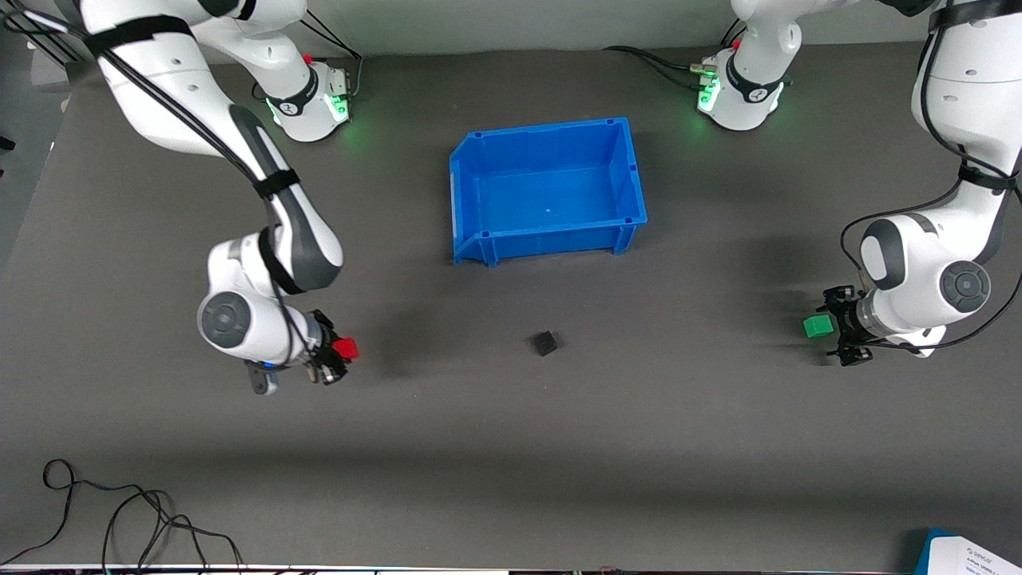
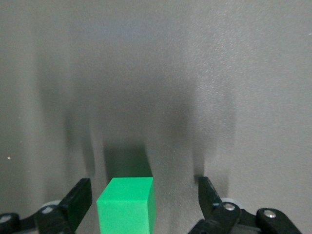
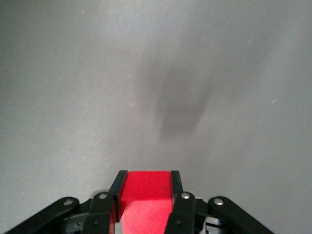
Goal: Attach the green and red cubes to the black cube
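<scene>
The black cube (image 1: 544, 343) lies on the grey table, nearer to the front camera than the blue bin (image 1: 548, 231). My right gripper (image 1: 338, 357) is shut on the red cube (image 1: 345, 348) and holds it well above the table toward the right arm's end; in the right wrist view the red cube (image 3: 145, 195) is clamped between both fingers of that gripper (image 3: 146, 187). My left gripper (image 1: 832, 327) is open around the green cube (image 1: 817, 326) toward the left arm's end. In the left wrist view the green cube (image 2: 126, 204) sits between the fingers of the gripper (image 2: 144, 200) with a gap on each side.
The blue bin stands empty between the two arm bases. Loose black cables (image 1: 120, 519) lie at the table's near edge toward the right arm's end. A white and blue box (image 1: 970, 555) shows at the near corner toward the left arm's end.
</scene>
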